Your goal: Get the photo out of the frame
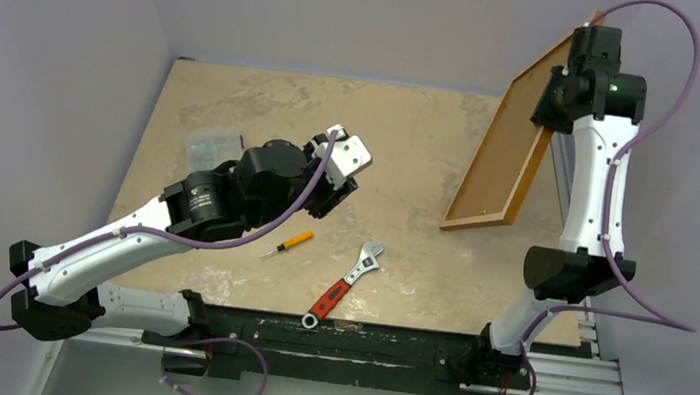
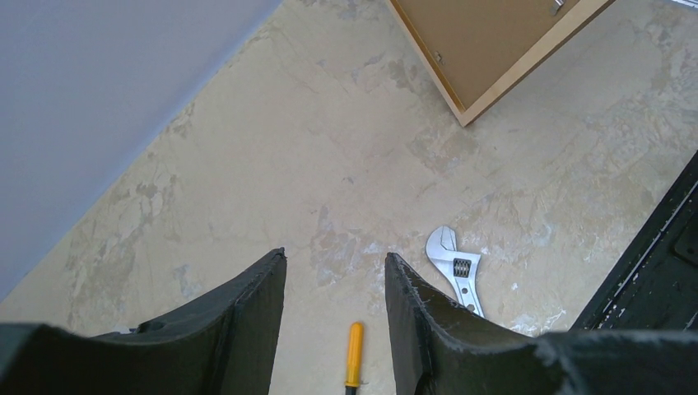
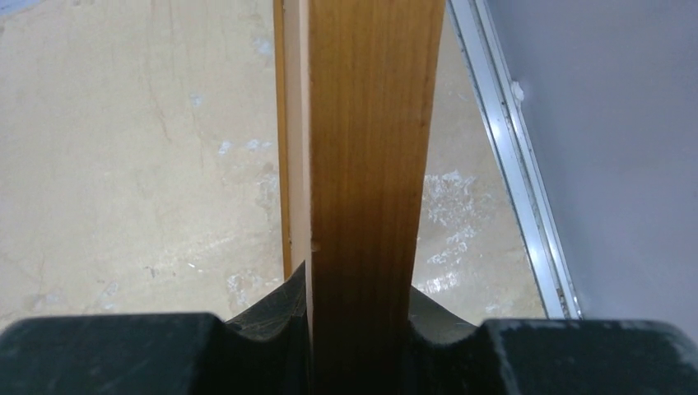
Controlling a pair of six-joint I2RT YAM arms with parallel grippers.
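Note:
The frame, a narrow orange-brown wooden border, is held tilted in the air over the table's right side. Its cork-brown backing board faces the top camera. The photo is hidden behind it. My right gripper is shut on the frame's upper edge; in the right wrist view the wood fills the gap between the fingers, gripper. My left gripper is open and empty above the table's middle, gripper. The frame's lower corner shows far off in the left wrist view.
A yellow-handled screwdriver lies below the left gripper. A red-handled adjustable wrench lies nearer the front edge. A clear plastic piece lies at the left. A metal rail runs along the table's right edge.

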